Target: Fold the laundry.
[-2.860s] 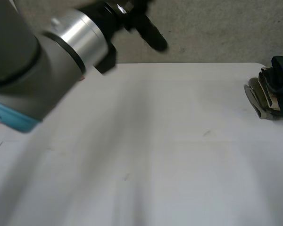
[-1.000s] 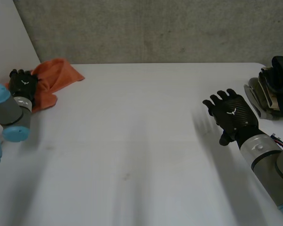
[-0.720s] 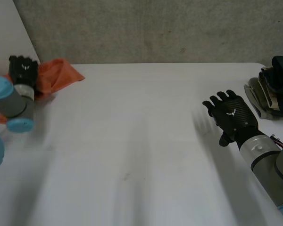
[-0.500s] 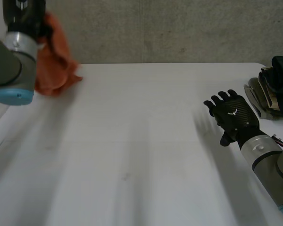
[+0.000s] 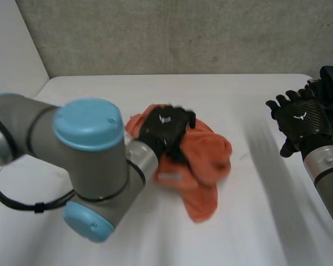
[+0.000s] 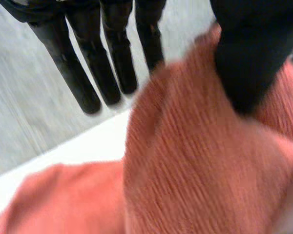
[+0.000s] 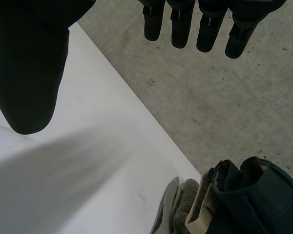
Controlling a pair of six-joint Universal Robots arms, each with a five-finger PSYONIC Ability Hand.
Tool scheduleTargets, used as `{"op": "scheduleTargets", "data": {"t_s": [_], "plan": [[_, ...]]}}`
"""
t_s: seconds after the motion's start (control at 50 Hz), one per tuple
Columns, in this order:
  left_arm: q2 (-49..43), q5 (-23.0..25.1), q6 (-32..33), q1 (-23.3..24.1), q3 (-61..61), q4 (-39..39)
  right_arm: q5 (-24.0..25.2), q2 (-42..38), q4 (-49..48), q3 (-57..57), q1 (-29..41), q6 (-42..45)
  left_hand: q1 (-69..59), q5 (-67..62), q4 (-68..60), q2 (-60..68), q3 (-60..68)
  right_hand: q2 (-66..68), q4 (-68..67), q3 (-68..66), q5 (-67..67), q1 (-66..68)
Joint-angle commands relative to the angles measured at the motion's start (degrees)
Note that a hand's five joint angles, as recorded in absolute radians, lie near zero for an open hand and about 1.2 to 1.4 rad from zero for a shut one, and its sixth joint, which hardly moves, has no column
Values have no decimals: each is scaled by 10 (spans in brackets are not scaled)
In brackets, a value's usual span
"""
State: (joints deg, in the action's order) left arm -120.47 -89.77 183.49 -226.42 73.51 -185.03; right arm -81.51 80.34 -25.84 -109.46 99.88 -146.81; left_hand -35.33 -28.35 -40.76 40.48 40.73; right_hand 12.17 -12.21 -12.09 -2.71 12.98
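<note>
The orange cloth (image 5: 208, 160) is lying crumpled, unfolded, under the left hand (image 5: 165, 128), fingers straight, seemingly loose; the right hand (image 5: 299, 119) is hovering, fingers spread.

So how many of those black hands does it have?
2. The left hand is on the orange cloth; the right hand, open, hovers by the folded pile at the table's right edge.

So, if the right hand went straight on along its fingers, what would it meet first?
Probably nothing: the right hand points over bare table toward its far edge; the folded stack lies beside that line.
</note>
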Motion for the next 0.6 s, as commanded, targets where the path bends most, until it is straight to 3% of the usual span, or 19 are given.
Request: {"op": "scheduleTargets", "data": {"t_s": [0.02,0.16,0.3,0.42,0.6], "plan": [[1,-19,2,4,12,63,3,-1,16,2,3,0,249,280,304,-301,-304,-22,22,21,27,-30],[98,-23,0,-33,86,62,14,-1,82,35,2,-4,246,276,300,-298,-300,-22,22,21,27,-30],[163,-30,-7,-48,200,57,114,-11,253,132,-2,1,228,258,282,-279,-282,-22,22,21,27,-30],[172,-30,-9,-60,278,-1,198,-105,301,228,-10,14,211,241,265,-262,-265,-22,22,21,27,-30],[107,-27,-13,-53,285,-111,225,-241,301,347,-1,89,207,238,262,-259,-261,21,-21,-22,-16,13]]}}
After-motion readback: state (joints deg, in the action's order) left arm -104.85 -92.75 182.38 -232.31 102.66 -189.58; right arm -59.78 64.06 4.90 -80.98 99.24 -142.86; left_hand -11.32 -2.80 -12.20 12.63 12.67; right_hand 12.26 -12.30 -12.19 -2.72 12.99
